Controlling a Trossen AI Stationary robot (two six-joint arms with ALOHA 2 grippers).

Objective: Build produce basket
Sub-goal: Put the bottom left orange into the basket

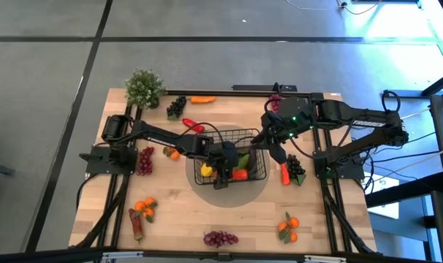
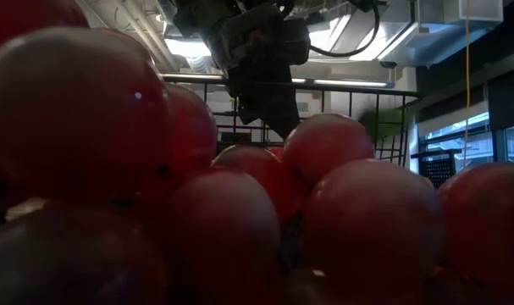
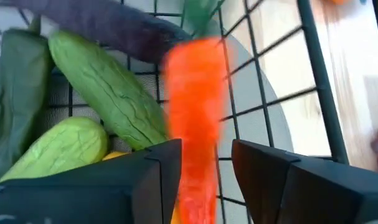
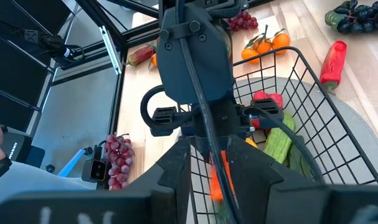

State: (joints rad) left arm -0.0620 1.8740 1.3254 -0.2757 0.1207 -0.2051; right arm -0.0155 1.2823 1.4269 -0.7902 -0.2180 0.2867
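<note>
The black wire basket [image 1: 252,139] sits at the middle of the table on a grey round mat [image 1: 228,199]. The left gripper [image 1: 222,174] reaches down inside it, toward its seven o'clock corner. In the left wrist view an orange carrot [image 3: 193,118] stands between the two dark fingers [image 3: 160,174], with a sliver of gap on either side, so the jaws look parted around it rather than pinching it; I can't be sure it isn't touching one pad. Beside the carrot in the basket lie green cucumbers [image 3: 104,93], something purple [image 3: 108,28], a yellow piece [image 1: 206,170] and a red one [image 4: 266,101].

The right gripper [image 1: 274,148] hangs at the basket's three o'clock edge; I cannot tell how its jaws stand.

Other produce lies scattered on the table: red grapes [image 1: 145,160] at nine o'clock, more grapes [image 1: 220,238] at six, oranges [image 1: 288,227] at five, dark grapes [image 1: 176,107] at eleven.
</note>
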